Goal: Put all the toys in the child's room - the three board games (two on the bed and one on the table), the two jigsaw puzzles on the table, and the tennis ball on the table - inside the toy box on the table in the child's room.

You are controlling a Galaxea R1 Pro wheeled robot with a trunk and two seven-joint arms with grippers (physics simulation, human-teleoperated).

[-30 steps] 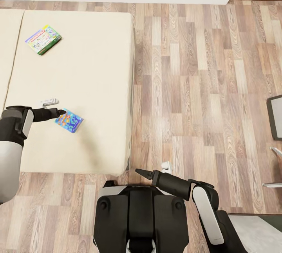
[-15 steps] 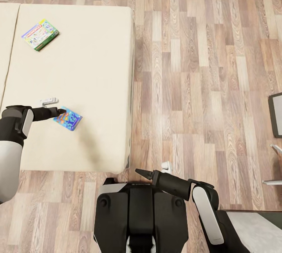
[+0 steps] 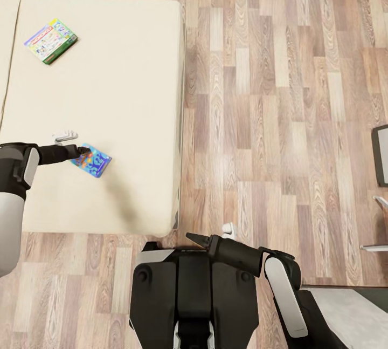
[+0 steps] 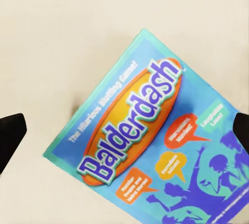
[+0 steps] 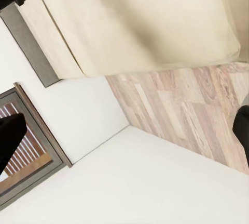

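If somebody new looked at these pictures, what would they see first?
Probably the bright blue Balderdash game box, lying flat on the big beige bed, with the left gripper right at its edge and its jaws spread to either side of the box in the left wrist view. Next, a second colourful game box with green edges sits near the bed's far corner. The right gripper hangs by the robot's trunk over the wood-plank floor.

Blue board game (image 4: 150,156) — lower-right part cut off by edge.

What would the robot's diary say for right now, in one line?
place: bed | left gripper: open over blue game box | green game box: waiting | right gripper: open, idle
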